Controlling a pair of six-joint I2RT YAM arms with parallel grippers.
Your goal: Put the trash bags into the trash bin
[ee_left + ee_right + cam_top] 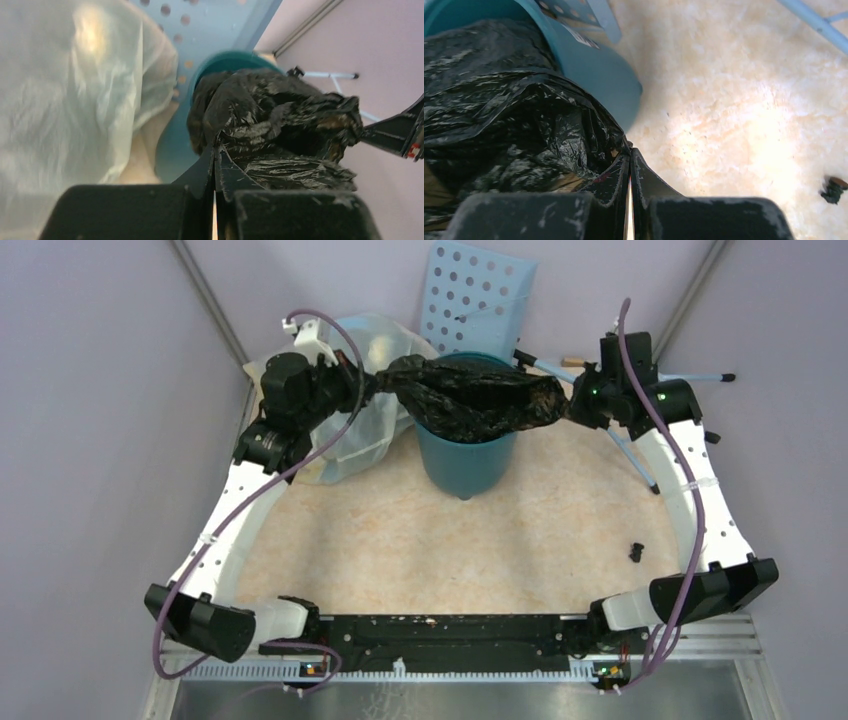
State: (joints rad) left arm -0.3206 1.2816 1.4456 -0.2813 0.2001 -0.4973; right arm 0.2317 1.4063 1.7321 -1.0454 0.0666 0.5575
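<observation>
The glossy black trash bag [478,400] hangs stretched across the mouth of the round teal trash bin [466,465], sagging into it. My left gripper [372,382] is shut on the bag's left end, left of the bin's rim. My right gripper [572,400] is shut on its right end, right of the rim. The left wrist view shows the crinkled bag [280,125] in front of my shut gripper [215,148], with the bin [220,62] behind. The right wrist view shows the bag [509,125] pinched at my gripper [629,151], beside the bin [599,75].
A large translucent yellowish-white bag [365,410] bulges behind my left arm. A pale blue panel with round holes [478,295] leans at the back wall. Light blue rods [640,455] lie at the right. A small dark scrap [636,551] lies on the table.
</observation>
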